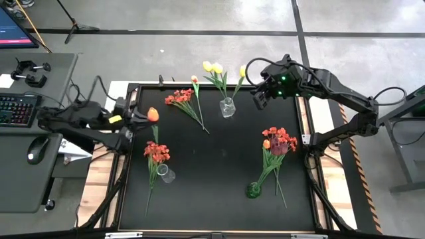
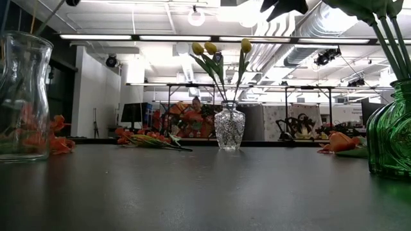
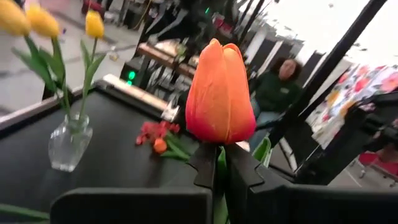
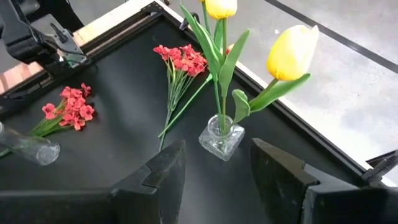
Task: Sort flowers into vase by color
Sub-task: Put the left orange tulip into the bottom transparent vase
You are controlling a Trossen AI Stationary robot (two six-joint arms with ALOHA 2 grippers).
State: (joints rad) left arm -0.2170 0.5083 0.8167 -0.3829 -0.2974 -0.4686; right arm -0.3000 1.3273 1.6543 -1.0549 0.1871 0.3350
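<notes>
My left gripper [image 1: 142, 118] [image 3: 217, 158] is over the table's left edge, shut on an orange tulip [image 1: 153, 114]. My right gripper [image 1: 259, 95] [image 4: 214, 171] hovers open near the far edge. It is just right of a clear vase [image 1: 227, 107] [image 4: 222, 140] that holds yellow tulips [image 4: 292, 51] by their stems. A green vase [image 1: 253, 191] near the front holds red and maroon flowers [image 1: 279, 141]. A second clear vase [image 1: 166, 174] stands beside a red-orange bunch [image 1: 157, 153] lying on the table. My left gripper pinches the orange tulip's stem [image 3: 219, 163] between its two fingers, right below the head [image 3: 219, 93]. The head stands just past the fingertips. In the high view the stem and leaf [image 1: 155, 134] trail toward the near edge. Whether the stem's end touches the table does not show.
Another red bunch with one orange tulip [image 1: 184, 98] lies near the far edge, left of the yellow-tulip vase. The black mat [image 1: 212, 153] has bare room in its middle. A desk with keyboard [image 1: 16, 109] and mouse stands to the left. A seated person [image 3: 277, 87] shows beyond the table.
</notes>
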